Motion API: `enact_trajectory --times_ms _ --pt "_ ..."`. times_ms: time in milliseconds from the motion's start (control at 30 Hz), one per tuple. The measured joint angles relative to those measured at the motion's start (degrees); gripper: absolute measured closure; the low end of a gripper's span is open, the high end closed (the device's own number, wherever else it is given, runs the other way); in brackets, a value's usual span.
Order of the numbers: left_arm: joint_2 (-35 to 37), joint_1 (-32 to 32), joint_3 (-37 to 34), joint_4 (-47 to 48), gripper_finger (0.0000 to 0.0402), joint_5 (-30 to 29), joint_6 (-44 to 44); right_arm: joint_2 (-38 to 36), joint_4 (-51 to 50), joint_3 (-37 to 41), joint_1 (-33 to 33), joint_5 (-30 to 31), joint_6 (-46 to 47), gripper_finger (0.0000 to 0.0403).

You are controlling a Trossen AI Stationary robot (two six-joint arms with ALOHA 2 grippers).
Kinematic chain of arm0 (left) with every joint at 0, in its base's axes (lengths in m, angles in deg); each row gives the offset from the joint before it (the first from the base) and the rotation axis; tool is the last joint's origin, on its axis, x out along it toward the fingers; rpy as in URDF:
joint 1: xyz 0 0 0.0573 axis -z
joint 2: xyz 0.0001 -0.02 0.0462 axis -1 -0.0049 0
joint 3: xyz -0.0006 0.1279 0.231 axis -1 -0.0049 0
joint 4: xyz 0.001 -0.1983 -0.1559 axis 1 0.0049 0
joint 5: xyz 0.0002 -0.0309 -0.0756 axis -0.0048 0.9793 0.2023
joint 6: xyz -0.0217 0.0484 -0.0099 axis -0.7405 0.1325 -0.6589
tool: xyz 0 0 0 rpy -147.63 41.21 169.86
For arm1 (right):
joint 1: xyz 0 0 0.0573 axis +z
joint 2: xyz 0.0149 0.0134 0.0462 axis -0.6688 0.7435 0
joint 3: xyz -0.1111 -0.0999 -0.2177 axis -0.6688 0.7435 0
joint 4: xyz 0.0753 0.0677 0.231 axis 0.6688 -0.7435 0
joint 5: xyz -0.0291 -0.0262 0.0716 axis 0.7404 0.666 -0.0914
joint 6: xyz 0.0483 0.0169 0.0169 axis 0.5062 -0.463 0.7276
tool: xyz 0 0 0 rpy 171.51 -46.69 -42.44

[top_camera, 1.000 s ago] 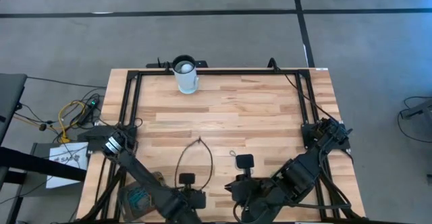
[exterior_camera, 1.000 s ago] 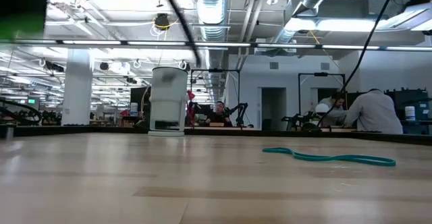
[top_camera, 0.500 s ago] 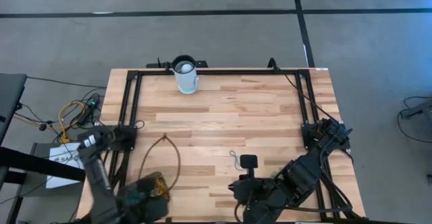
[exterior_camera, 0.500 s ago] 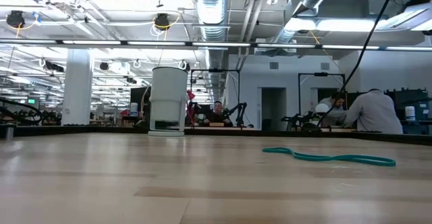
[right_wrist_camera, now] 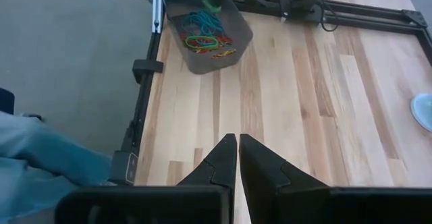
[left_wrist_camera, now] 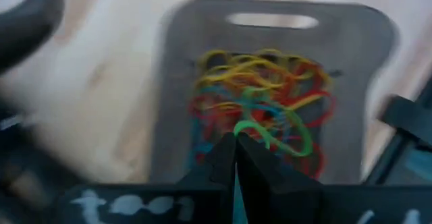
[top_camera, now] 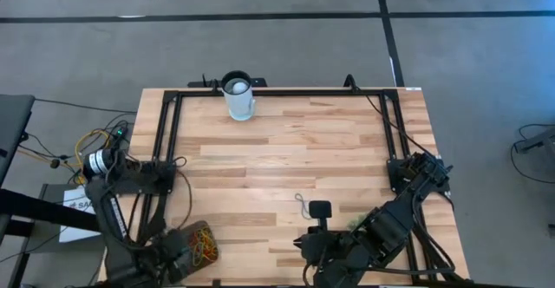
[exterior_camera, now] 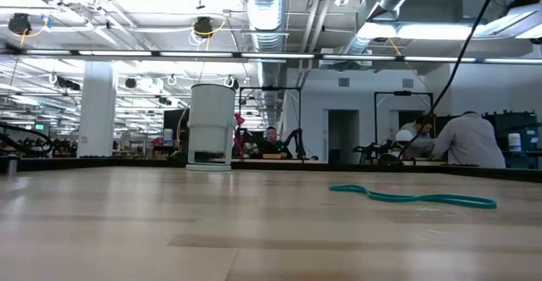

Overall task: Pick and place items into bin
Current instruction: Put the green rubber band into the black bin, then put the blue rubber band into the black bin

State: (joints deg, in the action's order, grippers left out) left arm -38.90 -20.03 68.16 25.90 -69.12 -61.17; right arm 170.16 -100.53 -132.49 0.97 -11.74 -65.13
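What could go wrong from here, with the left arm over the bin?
The left pincer is shut over the bin, apparently pinching a green band; it could stay caught and come out again. One teal band lies out on the table, unreachable from there. The bin sits near the table corner, so a nudge could shift it.

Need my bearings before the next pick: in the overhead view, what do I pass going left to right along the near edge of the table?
Left gripper → bin of bands → lone band → right gripper.

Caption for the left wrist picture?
Shut left gripper carries a green band above the bin of coloured bands.
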Motion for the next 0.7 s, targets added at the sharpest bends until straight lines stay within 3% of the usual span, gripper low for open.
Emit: enact_trajectory --times_ms 133,233,467,700 --pt "-0.1 -0.4 -5.4 -12.6 0.0401 -1.9 8.1 0.0 0.1 0.0 -0.7 -0.6 0.0 0.0390" --pt "0.0 -1.4 -7.8 -17.7 0.0401 -2.0 10.0 0.0 0.2 0.0 -2.2 -5.5 -0.1 0.0390" --pt "0.0 -3.5 -10.8 -17.7 0.0391 -1.7 10.6 0.0 -0.2 1.8 -6.2 -10.9 -0.4 0.0390" --pt "0.0 -4.6 -11.9 -18.0 0.0346 4.6 13.0 0.0 -0.9 7.2 -8.9 -12.8 1.5 0.0372"
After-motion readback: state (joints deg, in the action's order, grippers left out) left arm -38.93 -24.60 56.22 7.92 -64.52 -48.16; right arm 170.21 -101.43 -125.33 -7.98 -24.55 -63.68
